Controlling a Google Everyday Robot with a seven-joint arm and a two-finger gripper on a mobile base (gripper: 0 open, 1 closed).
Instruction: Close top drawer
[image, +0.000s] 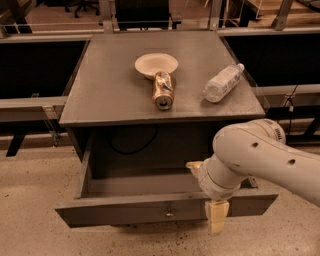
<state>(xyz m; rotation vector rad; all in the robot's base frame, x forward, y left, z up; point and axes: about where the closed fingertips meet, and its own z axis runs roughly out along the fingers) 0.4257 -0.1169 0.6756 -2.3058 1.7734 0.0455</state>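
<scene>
The top drawer is pulled far out of the grey cabinet. Its flat front panel has a small metal knob at the centre, and the inside looks empty. My gripper is at the right part of the drawer front. It is open: one cream finger hangs in front of the panel, right of the knob, and the other points over the drawer's inside. My white arm comes in from the right and hides the drawer's right corner.
On the cabinet top lie a white bowl, a crushed can on its side and a plastic bottle on its side. Dark rails run along both sides of the cabinet. A speckled floor lies in front.
</scene>
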